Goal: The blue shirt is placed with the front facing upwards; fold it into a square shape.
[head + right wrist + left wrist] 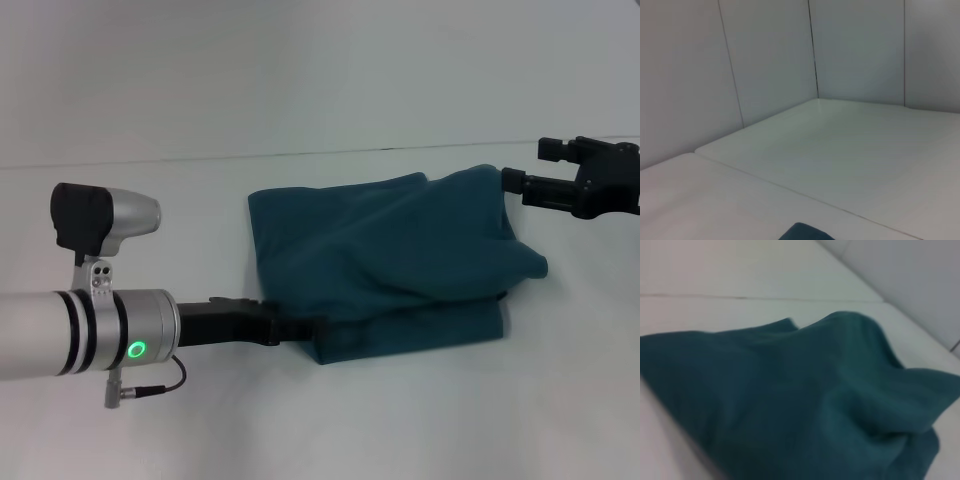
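The blue shirt [400,265] lies folded and bunched on the white table, its plain teal cloth rumpled into a ridge across the middle. My left gripper [305,328] reaches in from the left and meets the shirt's near left corner, where its tip is over the cloth. The left wrist view is filled by the shirt [790,400] heaped up close. My right gripper [508,180] is at the shirt's far right corner, open and held up off the table. A sliver of the shirt [802,233] shows at the edge of the right wrist view.
The white table [300,420] runs around the shirt on all sides. A seam in the tabletop [200,158] crosses behind the shirt. Pale wall panels [765,60] stand beyond the table.
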Tool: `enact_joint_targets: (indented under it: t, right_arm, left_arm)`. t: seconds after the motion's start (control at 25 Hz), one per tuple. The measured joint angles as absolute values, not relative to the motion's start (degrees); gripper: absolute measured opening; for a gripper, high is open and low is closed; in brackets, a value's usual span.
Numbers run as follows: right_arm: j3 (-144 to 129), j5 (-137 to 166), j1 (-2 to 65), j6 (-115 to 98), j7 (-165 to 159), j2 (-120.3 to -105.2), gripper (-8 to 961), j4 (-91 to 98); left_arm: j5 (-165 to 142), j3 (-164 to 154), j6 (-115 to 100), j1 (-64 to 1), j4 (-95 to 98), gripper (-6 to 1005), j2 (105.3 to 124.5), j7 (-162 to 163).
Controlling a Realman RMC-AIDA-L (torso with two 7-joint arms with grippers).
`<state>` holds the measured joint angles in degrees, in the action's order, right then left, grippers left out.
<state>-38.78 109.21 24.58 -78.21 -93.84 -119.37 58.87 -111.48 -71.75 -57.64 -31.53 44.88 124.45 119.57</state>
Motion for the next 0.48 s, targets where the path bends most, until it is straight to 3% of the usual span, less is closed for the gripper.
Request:
enact_joint_targets:
  t: [0.48]
  right_arm:
    - [-38.22,108.71,24.12,-78.16,-92.28,-119.35,826,57.34]
  left_arm:
    - [-114.29,-78.2,-53.32,-32.33,47.09,860,124.53,124.83]
